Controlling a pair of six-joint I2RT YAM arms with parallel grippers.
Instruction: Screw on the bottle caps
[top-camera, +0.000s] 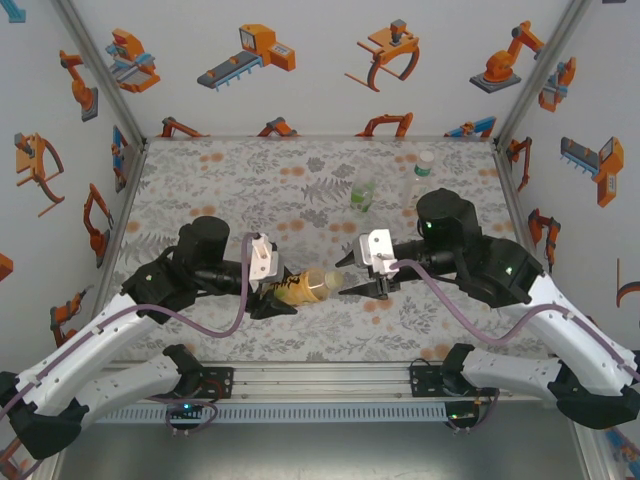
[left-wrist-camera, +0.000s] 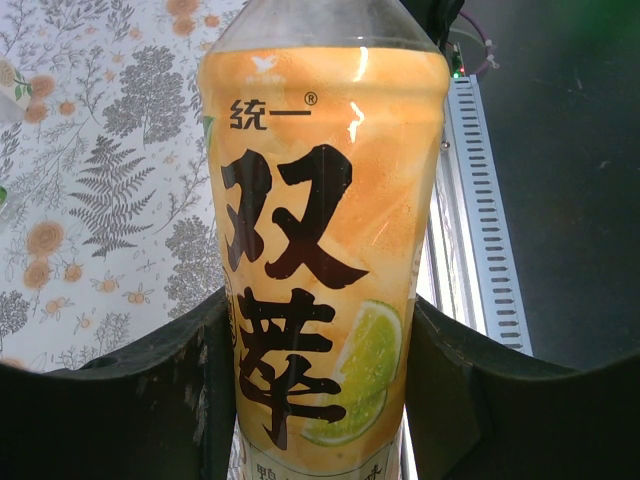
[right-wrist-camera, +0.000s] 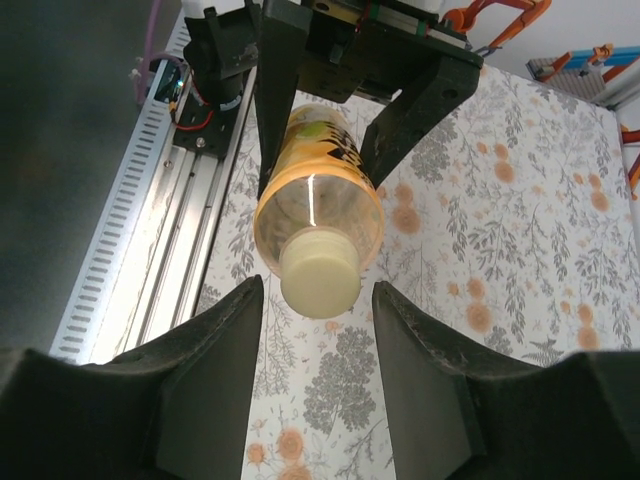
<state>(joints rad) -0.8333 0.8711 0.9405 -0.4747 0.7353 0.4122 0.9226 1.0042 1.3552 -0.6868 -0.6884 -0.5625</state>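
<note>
While the left gripper (top-camera: 280, 296) squeezes tight on the yellow drink bottle (top-camera: 310, 289) and holds it sideways above the table (top-camera: 230, 190), the job looks only partly done. A pale cap (right-wrist-camera: 320, 278) sits on the bottle's neck, but I cannot tell if it is twisted tight. The right gripper (right-wrist-camera: 318, 290) is open, with one finger on each side of that cap and a little gap on both sides, so it holds nothing. I think it needs to pinch the cap and turn it. A green bottle (top-camera: 363, 191) and a clear bottle (top-camera: 421, 182) stand far back on the table. Their tops are too small to see well.
</note>
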